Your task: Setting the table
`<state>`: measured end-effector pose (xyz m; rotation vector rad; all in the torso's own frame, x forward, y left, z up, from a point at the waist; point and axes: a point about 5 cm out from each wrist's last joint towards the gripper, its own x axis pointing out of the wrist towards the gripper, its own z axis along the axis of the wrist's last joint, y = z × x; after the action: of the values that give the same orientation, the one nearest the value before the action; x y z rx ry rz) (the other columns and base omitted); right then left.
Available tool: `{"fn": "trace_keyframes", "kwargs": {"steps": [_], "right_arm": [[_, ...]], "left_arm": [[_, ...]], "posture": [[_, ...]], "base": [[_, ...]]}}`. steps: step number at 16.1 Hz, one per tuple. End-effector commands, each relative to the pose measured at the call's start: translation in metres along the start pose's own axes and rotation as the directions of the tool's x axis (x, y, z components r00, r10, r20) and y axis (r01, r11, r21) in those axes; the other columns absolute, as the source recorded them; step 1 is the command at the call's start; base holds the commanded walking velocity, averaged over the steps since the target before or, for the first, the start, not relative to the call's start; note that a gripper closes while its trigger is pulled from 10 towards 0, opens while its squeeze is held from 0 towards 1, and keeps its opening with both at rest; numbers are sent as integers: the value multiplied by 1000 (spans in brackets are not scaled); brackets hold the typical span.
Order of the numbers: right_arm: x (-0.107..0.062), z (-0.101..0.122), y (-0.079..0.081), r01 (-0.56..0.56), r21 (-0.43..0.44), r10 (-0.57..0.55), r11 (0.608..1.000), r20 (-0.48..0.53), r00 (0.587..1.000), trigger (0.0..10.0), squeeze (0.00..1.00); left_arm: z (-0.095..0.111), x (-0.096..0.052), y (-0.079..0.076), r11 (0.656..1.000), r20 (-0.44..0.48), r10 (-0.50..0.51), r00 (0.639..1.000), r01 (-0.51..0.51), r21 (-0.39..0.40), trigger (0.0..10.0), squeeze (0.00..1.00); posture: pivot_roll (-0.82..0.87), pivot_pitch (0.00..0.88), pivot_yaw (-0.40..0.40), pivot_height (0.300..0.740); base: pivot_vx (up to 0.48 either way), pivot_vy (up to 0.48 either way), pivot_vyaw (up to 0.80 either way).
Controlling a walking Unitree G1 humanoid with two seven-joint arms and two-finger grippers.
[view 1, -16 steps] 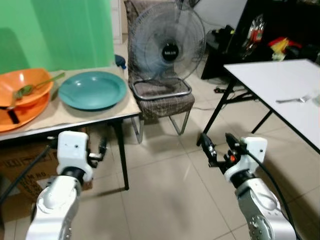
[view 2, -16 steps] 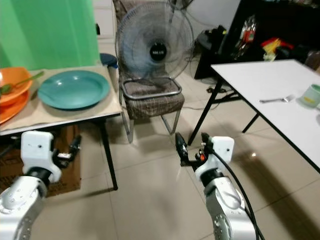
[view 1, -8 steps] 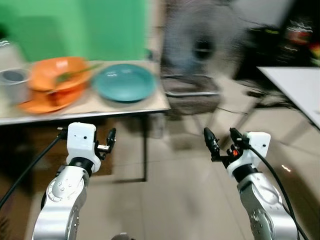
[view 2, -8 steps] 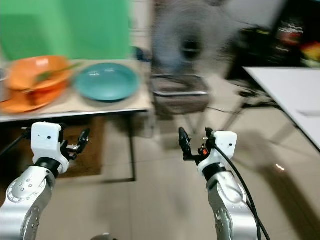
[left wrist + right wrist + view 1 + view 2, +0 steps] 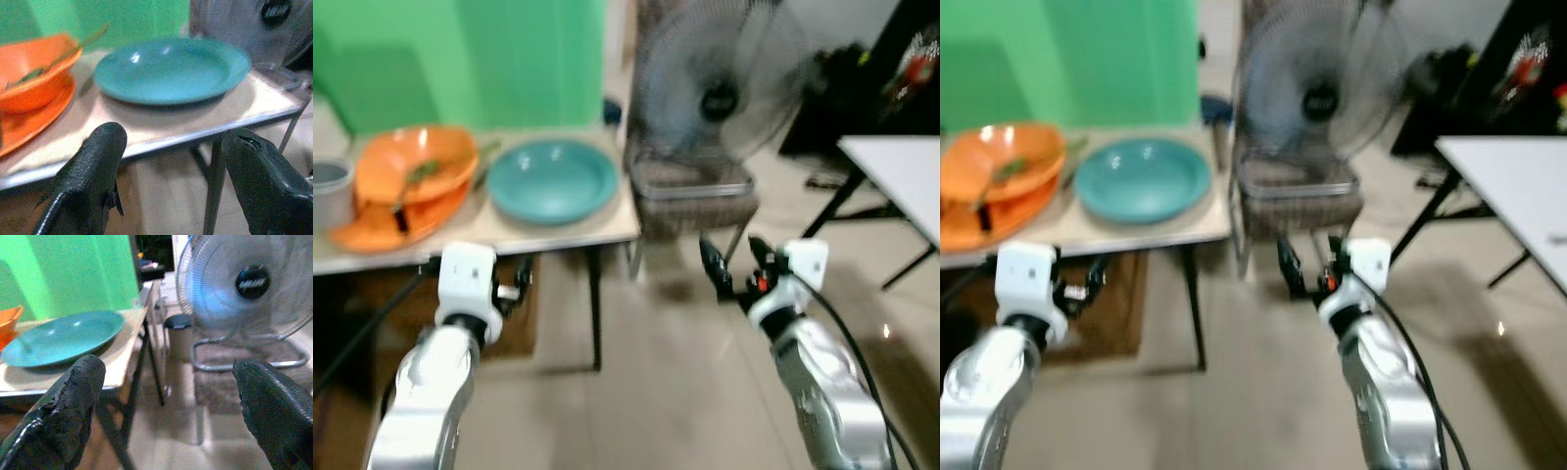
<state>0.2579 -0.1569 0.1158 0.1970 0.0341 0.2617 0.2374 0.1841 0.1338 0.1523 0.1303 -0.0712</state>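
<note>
On the table (image 5: 558, 227) — teal plate (image 5: 551, 180) nearer now (camera moved), both grippers held apart.

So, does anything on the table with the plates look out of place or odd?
One thing: the orange bowl sits tilted on the orange plate instead of flat, with a green utensil left inside it. The teal plate beside it lies flat and looks fine. No spill is visible.

A green wall (image 5: 460, 59) stands far left; a fan (image 5: 720, 98) sits on a chair (image 5: 695, 191) (blurred), a white table (image 5: 901, 171) at right.
</note>
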Motion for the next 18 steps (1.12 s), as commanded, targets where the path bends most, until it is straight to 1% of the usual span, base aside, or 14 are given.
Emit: {"fn": "trace_keyframes", "kwargs": {"steps": [1,3,4,6,7,9,12,16,17,18], "right_arm": [[0,-1,-5,19,1,-19,1000,-9,1000,10000,0],[2,-2,-4,9,11,-8,1000,-9,1000,10000,0],[3,-2,-4,8,27,-8,1000,-8,1000,10000,0],[4,-2,-4,-3,33,3,999,-6,1000,10000,0],[5,-1,-5,-12,5,12,1000,-7,1000,10000,0],[7,0,-6,-11,-3,11,1000,-6,1000,10000,0],[8,1,-7,-11,11,11,1000,1,1000,10000,0],[3,-1,-11,31,61,-32,998,11,999,10000,0],[2,-1,-12,34,63,-35,997,13,999,10000,0],[-2,-2,-12,45,64,-46,997,16,999,10000,0]], "left_arm": [[-3,-4,-4,1000,-14,-25,1000,25,9,10000,0],[-1,-5,-4,999,-11,-34,999,35,30,10000,0],[0,-5,-4,999,-7,-37,999,37,34,10000,0],[1,-4,-4,999,-3,-39,999,39,38,10000,0],[2,-3,-5,998,-1,-43,999,43,39,10000,0],[2,-3,-5,998,1,-47,999,47,39,10000,0],[3,-1,-6,998,5,-53,999,53,35,10000,0],[5,2,-6,997,8,-67,998,67,29,10000,0],[5,3,-6,997,8,-69,998,68,29,10000,0],[6,6,-6,997,10,-78,997,78,26,10000,0]], "posture": [[46,0,-79,740],[51,0,-80,740],[52,0,-80,740],[52,0,-78,740],[53,0,-78,740],[54,0,-79,740],[58,0,-83,740],[42,0,-61,740],[42,0,-61,740],[24,0,-43,740]], "base": [[247,0,800],[247,0,800],[251,0,0],[247,0,0],[247,0,0],[247,0,800],[259,0,642],[289,0,0],[326,0,0],[337,0,0]]}}
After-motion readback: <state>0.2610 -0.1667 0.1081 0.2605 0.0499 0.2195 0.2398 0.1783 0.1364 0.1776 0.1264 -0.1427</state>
